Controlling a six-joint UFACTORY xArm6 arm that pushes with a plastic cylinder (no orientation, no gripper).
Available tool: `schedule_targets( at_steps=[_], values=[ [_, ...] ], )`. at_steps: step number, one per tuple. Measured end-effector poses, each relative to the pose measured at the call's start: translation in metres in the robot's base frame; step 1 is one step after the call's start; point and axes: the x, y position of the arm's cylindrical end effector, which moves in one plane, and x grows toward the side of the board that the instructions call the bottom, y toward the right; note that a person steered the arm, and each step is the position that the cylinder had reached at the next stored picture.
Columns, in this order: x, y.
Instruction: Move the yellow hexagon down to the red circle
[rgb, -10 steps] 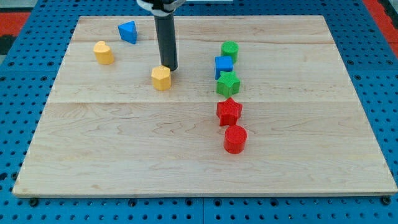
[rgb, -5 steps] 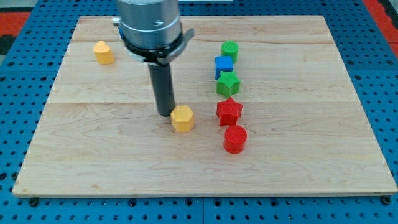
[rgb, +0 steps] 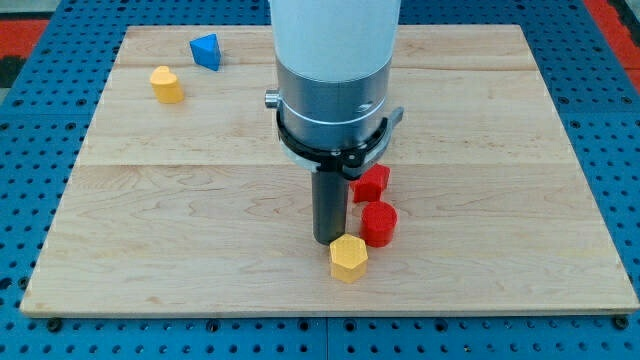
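Near the view's bottom centre of the wooden worktop (rgb: 180, 250), the yellow hexagon (rgb: 348, 258) lies just below and to the left of the red circle (rgb: 379, 223), close beside it; whether the two touch cannot be told. My tip (rgb: 329, 240), the lower end of the dark rod, stands at the hexagon's upper left edge, apparently touching it. The rod carries no grasping end effector, so nothing is clamped or held. A red star-like block (rgb: 373, 182) sits just above the red circle, partly hidden behind the arm's grey and white body (rgb: 333, 90). At the view's top left, a blue triangular block (rgb: 206, 50) and a second yellow block (rgb: 167, 84) of rounded shape lie near each other.
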Motion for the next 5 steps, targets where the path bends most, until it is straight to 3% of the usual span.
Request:
schedule_targets(
  at_steps=[1,3,4,5],
  values=[
    [0.026,-0.014],
    [0.043,0.028],
    [0.046,0.009],
    [0.011,-0.064]
  ],
)
